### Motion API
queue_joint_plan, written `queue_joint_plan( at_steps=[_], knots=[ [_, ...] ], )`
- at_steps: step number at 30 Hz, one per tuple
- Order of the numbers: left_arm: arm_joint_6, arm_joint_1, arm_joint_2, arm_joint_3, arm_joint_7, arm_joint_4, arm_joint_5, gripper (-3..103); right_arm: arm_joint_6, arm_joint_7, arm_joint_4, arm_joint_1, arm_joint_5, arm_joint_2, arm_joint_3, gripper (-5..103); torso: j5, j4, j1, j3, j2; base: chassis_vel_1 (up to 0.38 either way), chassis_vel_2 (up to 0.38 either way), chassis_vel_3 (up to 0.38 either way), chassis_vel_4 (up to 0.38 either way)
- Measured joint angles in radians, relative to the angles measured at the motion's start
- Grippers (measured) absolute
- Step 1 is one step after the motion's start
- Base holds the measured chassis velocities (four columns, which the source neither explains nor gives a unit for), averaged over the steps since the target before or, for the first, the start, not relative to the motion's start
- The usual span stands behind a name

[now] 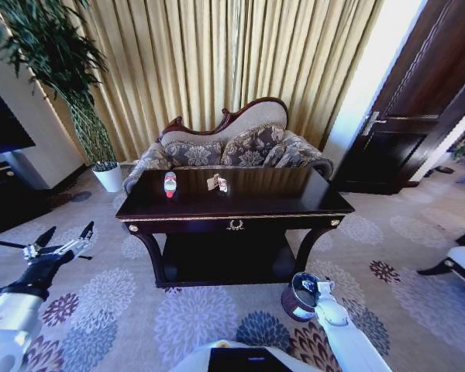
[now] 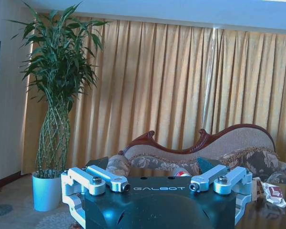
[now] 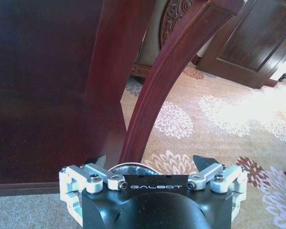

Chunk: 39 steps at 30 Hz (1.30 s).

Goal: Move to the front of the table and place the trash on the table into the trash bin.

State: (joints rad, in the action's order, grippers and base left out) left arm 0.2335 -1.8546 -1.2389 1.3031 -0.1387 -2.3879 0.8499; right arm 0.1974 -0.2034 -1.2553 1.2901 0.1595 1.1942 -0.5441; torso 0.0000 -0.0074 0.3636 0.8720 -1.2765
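Observation:
The dark glossy table (image 1: 240, 203) stands straight ahead. On its top lie the trash pieces: a clear bottle (image 1: 170, 184) with a red label at the left, and a small tan-and-white carton (image 1: 218, 183) near the middle. The left wrist view shows the bottle (image 2: 181, 172) and the carton (image 2: 275, 193) from low down. The trash bin (image 1: 297, 298) sits on the carpet by the table's front right leg. My right gripper (image 1: 318, 288) hangs open just above the bin's rim (image 3: 131, 166). My left gripper (image 1: 66, 234) is open, raised at the far left, away from the table.
A patterned sofa (image 1: 232, 143) stands behind the table against gold curtains. A tall plant in a white pot (image 1: 108, 177) is at the back left, a dark door (image 1: 407, 132) at the right. The curved table leg (image 3: 155, 90) rises close to my right gripper (image 3: 152, 161). Open carpet lies in front.

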Motion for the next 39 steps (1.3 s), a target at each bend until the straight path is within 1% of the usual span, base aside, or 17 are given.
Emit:
queue_joint_plan(
  at_steps=[6,10,12,13,15,16,18,21,22,24,25,29,30,32,33,37,39],
  knots=[
    [-0.001,0.0,-0.002,0.0,0.0,0.004,0.006,100,0.002,-0.002,-0.03,0.02,0.004,0.002,-0.005,100,0.0,0.0001,0.0,0.0,0.0,0.0,0.0,0.0,0.0],
    [-0.002,0.002,-0.002,0.004,0.005,0.002,0.02,100,-0.022,0.002,-0.097,0.058,0.058,-0.005,-0.015,100,-0.0001,-0.0002,0.0,0.0,0.0,0.0,0.0,0.0,0.0],
    [-0.002,0.005,-0.002,0.007,0.007,0.0,0.028,100,-0.1,0.006,-0.189,0.1,0.144,0.006,-0.047,100,0.0,0.0001,0.0,0.0,0.0,0.0,0.0,0.0,0.0],
    [-0.002,0.005,-0.002,0.007,0.007,0.0,0.028,100,-0.1,0.006,-0.189,0.1,0.144,0.006,-0.047,100,0.0,0.0001,0.0,0.0,0.0,0.0,0.0,0.0,0.0],
    [-0.003,0.004,-0.001,0.007,0.007,0.0,0.03,100,-0.138,0.026,-0.294,0.151,0.235,0.014,-0.071,100,0.0,0.0001,0.0,0.0,0.0,0.0,0.0,0.0,0.0],
    [-0.007,0.004,-0.001,0.007,0.007,0.004,0.03,100,-0.159,0.053,-0.373,0.194,0.283,0.016,-0.086,100,-0.0001,0.0001,0.0,0.0,0.0,0.0,0.0,0.0,0.0],
    [-0.008,0.004,-0.001,0.007,0.007,0.006,0.03,100,-0.17,0.065,-0.406,0.212,0.294,0.016,-0.091,100,-0.0003,0.0,0.0,0.0,0.0,0.0,0.0,0.0,0.0],
    [-0.011,-0.001,0.001,0.007,0.008,0.014,0.03,100,-0.193,0.104,-0.621,0.304,0.324,0.015,-0.114,100,-0.0003,0.0,0.0,0.0,0.0,0.0,0.0,0.0,0.0],
    [-0.011,-0.001,0.001,0.007,0.008,0.014,0.03,100,-0.193,0.104,-0.621,0.304,0.324,0.015,-0.114,100,-0.0003,0.0,0.0,0.0,0.0,0.0,0.0,0.0,0.0],
    [-0.013,-0.002,0.001,-0.001,0.008,0.015,0.028,100,-0.193,0.105,-0.715,0.329,0.336,0.015,-0.117,100,-0.0002,0.0,0.0,0.0,0.0,0.0,0.0,0.0,0.0],
    [-0.017,0.002,0.0,-0.012,0.007,0.017,0.024,100,-0.187,0.101,-0.815,0.35,0.35,0.017,-0.118,100,-0.0003,0.0002,0.0,0.0,0.0,0.0,0.0,0.0,0.0],
    [-0.019,0.009,-0.002,-0.029,0.01,0.022,0.01,100,-0.152,0.085,-0.926,0.381,0.357,0.019,-0.116,100,-0.0001,0.0,0.0,0.0,0.0,0.0,0.0,0.0,0.0],
    [-0.019,0.011,-0.003,-0.034,0.014,0.022,0.005,100,-0.121,0.082,-1.011,0.405,0.344,0.018,-0.112,100,-0.0002,-0.0001,0.0,0.0,0.0,0.0,0.0,0.0,0.0],
    [-0.018,0.01,-0.002,-0.036,0.017,0.018,0.003,100,-0.086,0.073,-1.09,0.426,0.313,0.015,-0.107,100,-0.0002,-0.0001,0.0,0.0,0.0,0.0,0.0,0.0,0.0],
    [-0.018,0.01,-0.002,-0.036,0.017,0.018,0.003,100,-0.086,0.073,-1.09,0.426,0.313,0.015,-0.107,100,-0.0002,-0.0001,0.0,0.0,0.0,0.0,0.0,0.0,0.0],
    [-0.016,-0.001,0.003,-0.036,0.028,0.001,0.006,100,-0.025,0.052,-1.171,0.447,0.213,-0.006,-0.084,100,-0.0001,0.0,0.0,0.0,0.0,0.0,0.0,0.0,0.0],
    [-0.015,-0.003,0.003,-0.035,0.03,-0.002,0.007,100,-0.013,0.048,-1.176,0.45,0.207,-0.009,-0.078,100,0.0001,0.0001,0.0,0.0,0.0,0.0,0.0,0.0,0.0]
  ],
)
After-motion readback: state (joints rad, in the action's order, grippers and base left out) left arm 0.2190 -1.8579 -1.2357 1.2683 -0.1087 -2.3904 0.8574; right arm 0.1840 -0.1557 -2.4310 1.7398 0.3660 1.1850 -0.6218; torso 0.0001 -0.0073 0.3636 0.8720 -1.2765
